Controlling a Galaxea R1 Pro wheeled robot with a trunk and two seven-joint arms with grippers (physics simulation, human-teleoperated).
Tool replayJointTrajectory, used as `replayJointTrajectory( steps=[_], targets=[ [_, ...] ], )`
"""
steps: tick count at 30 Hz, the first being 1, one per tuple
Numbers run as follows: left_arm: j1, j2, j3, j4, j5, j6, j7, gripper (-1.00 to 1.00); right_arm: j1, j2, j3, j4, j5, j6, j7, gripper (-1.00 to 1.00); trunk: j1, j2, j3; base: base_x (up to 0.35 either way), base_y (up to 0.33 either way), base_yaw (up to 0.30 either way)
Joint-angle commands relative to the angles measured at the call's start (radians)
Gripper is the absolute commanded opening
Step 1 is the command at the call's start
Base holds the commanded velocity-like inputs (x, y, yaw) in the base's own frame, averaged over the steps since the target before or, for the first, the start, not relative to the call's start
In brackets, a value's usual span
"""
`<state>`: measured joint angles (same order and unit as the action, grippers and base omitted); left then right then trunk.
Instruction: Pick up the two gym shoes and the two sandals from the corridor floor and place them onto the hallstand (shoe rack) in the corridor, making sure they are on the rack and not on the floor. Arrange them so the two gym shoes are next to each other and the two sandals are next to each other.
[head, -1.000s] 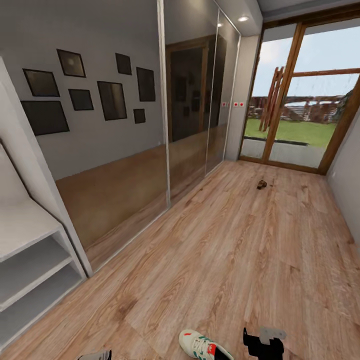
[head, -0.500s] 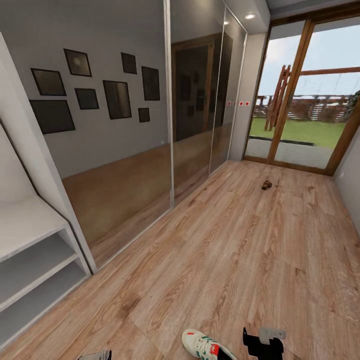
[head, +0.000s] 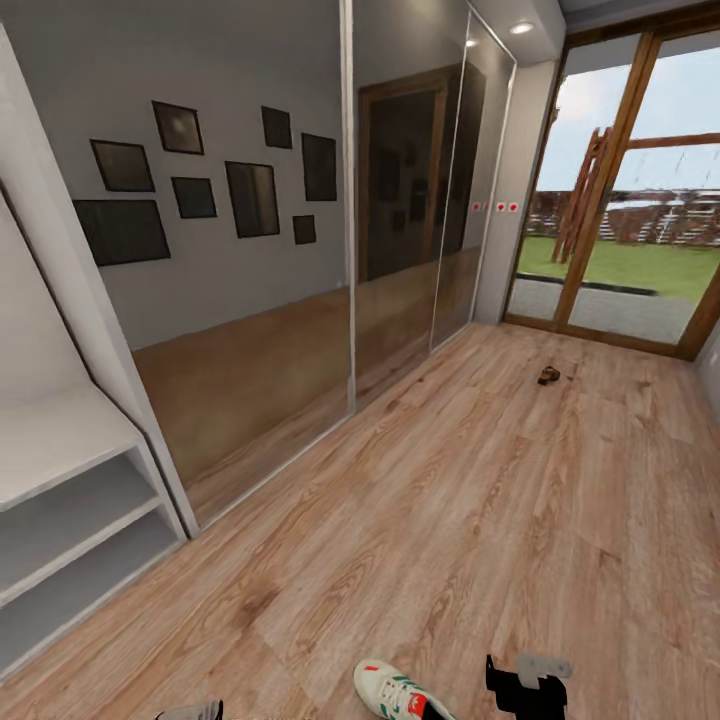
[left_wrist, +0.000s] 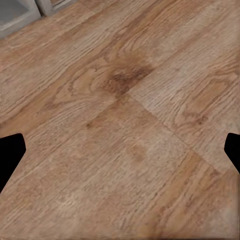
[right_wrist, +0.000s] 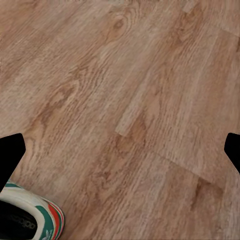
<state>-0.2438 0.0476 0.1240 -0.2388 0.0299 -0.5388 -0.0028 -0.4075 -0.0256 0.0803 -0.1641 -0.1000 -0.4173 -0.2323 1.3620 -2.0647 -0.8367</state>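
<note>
Corridor, head view. Wood-plank floor (head: 470, 520) running toward glazed doors (head: 640, 200) at far end, grass and fence outside. Mirrored sliding wardrobe (head: 260, 270) along the left wall, reflecting dark picture frames (head: 250, 198). Pale-grey hallstand (head: 60, 500) at left edge: two open shelf rows under a flat top, nothing on the visible part.

One gym shoe (head: 398, 692) on floor at bottom centre, white with green stripes and red-orange accent, toe pointing up-left, heel end cut by frame edge. Just right of it, right hand (head: 527, 685) black, low over floor, not touching shoe. Right wrist view: both fingertips (right_wrist: 11, 152) at opposite frame edges, spread wide, released, bare floor between; same gym shoe (right_wrist: 31, 218) at a corner of that view, outside the fingers.

Left hand (head: 192, 712) barely visible at bottom edge of head view, grey tip only. Left wrist view: black fingertips (left_wrist: 10, 155) far apart at frame edges, released, grasping nothing, plank floor (left_wrist: 125, 125) beneath, strip of grey hallstand base (left_wrist: 22, 12) at a corner.

Small dark brown item (head: 548, 376) on floor far down corridor near doors, well apart from shoe and hallstand; likely sandal, too small to tell whether one or two.
</note>
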Motion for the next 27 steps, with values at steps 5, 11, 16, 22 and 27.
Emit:
replayJointTrajectory(
  steps=[5, 11, 16, 22, 27],
  targets=[
    [0.000, 0.000, 0.000, 0.001, 0.004, -0.004, 0.000, 1.00, 0.000, 0.000, 0.009, 0.001, -0.010, -0.003, -0.002, 1.00, 0.000, 0.000, -0.001, 0.000, -0.273, 0.267],
    [0.000, 0.000, 0.000, 0.001, 0.004, -0.004, 0.000, 1.00, 0.000, 0.000, 0.009, 0.001, -0.010, -0.003, -0.002, 1.00, 0.000, 0.000, -0.001, 0.000, -0.276, 0.276],
    [0.000, 0.000, 0.000, 0.001, 0.004, -0.004, 0.000, 1.00, 0.000, 0.000, 0.009, 0.001, -0.010, -0.003, -0.002, 1.00, 0.000, 0.000, -0.001, 0.000, -0.266, 0.278],
    [0.000, 0.000, 0.000, 0.001, 0.005, -0.004, 0.000, 1.00, 0.000, 0.000, 0.009, 0.001, -0.010, -0.003, -0.002, 1.00, 0.000, 0.000, -0.001, 0.000, -0.199, 0.279],
    [-0.001, 0.000, 0.000, 0.001, 0.005, -0.004, 0.000, 1.00, 0.000, 0.000, 0.009, 0.001, -0.010, -0.003, -0.002, 1.00, 0.000, 0.000, -0.001, 0.000, -0.078, 0.279]
  ],
)
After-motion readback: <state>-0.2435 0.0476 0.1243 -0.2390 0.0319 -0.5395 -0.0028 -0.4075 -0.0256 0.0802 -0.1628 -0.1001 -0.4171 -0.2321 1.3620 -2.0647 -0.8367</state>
